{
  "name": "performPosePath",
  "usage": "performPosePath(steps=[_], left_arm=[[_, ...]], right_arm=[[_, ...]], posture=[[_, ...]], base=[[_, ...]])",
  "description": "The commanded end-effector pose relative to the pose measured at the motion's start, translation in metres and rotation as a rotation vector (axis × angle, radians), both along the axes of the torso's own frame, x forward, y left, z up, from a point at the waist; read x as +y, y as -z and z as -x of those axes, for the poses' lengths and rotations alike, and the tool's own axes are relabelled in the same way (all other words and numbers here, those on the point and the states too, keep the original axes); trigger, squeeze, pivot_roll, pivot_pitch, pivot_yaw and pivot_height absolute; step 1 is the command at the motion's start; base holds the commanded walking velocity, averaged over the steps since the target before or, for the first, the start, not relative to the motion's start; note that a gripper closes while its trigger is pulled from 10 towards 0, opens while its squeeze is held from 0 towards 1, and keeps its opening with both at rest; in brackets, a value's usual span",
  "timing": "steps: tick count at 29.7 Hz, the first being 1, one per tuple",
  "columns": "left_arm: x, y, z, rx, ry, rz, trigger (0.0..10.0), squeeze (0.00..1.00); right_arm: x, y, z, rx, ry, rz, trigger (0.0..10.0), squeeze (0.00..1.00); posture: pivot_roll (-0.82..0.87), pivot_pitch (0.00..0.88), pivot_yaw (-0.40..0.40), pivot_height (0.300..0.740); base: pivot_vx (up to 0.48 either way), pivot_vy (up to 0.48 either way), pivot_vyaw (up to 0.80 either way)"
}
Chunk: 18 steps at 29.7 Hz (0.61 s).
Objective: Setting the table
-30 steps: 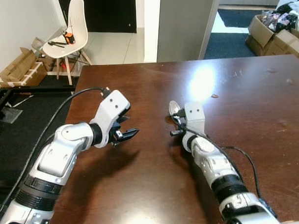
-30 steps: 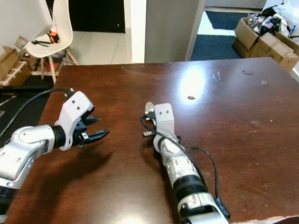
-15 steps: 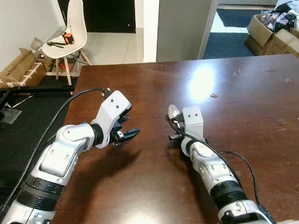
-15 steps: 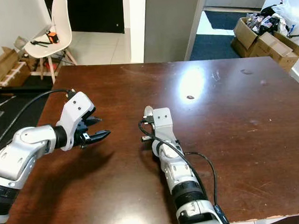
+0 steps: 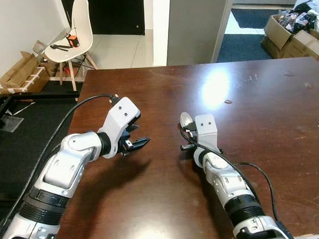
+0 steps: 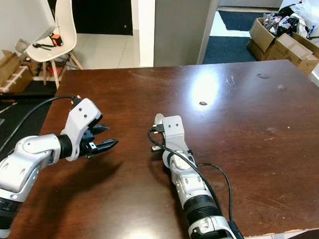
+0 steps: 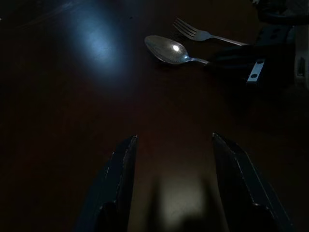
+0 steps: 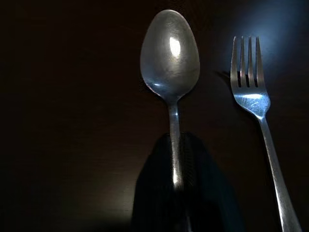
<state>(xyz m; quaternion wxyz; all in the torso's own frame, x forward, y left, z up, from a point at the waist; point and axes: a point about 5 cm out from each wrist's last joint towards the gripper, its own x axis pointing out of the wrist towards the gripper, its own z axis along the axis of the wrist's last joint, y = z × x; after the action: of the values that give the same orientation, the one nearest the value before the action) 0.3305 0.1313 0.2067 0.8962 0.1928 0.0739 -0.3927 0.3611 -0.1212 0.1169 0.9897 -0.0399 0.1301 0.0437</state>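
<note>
On the dark brown worktop (image 5: pixel 264 105), at about nine o'clock of the scene, the left end effector (image 5: pixel 135 144) hovers just above the wood with its two black fingers (image 7: pixel 120 179) spread apart and gripping nothing; its tips aim toward three o'clock. Near the centre of the worktop, the right end effector (image 8: pixel 181 193) sits low over the surface, pointing toward twelve o'clock, its fingers closed together on the handle of a spoon (image 8: pixel 170 63). That spoon lies flat with its bowl at the twelve o'clock end, glinting just past the silver wrist housing. Just beside the spoon, at its three o'clock side and roughly parallel, a fork (image 8: pixel 251 82) lies flat on the wood, tines toward twelve o'clock, apart from the spoon and free of either end effector.
</note>
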Motion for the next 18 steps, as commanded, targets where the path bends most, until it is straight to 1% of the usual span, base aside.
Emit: performPosePath(steps=[1, 6, 7, 13, 17, 18], left_arm=[[0.0, 0.003, -0.001, 0.007, -0.001, -0.019, 10.0, 0.0], [0.0, 0.004, -0.001, 0.006, -0.003, -0.018, 10.0, 0.0], [0.0, 0.004, -0.001, 0.006, -0.003, -0.018, 10.0, 0.0], [0.0, 0.004, -0.001, 0.005, -0.003, -0.017, 10.0, 0.0], [0.0, 0.005, -0.001, 0.003, -0.022, -0.005, 10.0, 0.0], [0.002, 0.004, -0.001, -0.003, -0.043, 0.01, 10.0, 0.0]], right_arm=[[0.001, 0.005, 0.003, 0.021, 0.001, 0.004, 10.0, 1.0], [-0.001, 0.002, 0.002, 0.01, 0.005, 0.007, 10.0, 1.0], [-0.001, 0.001, 0.002, 0.004, 0.004, 0.009, 10.0, 0.0], [-0.002, -0.007, 0.004, -0.028, 0.0, 0.013, 10.0, 0.0], [-0.003, -0.031, 0.015, -0.148, -0.002, 0.029, 10.0, 0.0], [-0.003, -0.041, 0.02, -0.214, -0.003, 0.025, 10.0, 0.0]], posture=[[0.02, 0.078, 0.101, 0.74], [0.02, 0.078, 0.101, 0.74], [0.02, 0.079, 0.101, 0.74], [0.01, 0.08, 0.099, 0.74], [0.01, 0.075, 0.097, 0.74], [0.0, 0.073, 0.1, 0.74]], base=[[0.0, 0.0, 0.0], [0.0, 0.0, 0.0], [0.0, 0.0, 0.0], [0.0, 0.0, 0.0], [0.0, 0.0, 0.0], [0.0, 0.0, 0.0]])
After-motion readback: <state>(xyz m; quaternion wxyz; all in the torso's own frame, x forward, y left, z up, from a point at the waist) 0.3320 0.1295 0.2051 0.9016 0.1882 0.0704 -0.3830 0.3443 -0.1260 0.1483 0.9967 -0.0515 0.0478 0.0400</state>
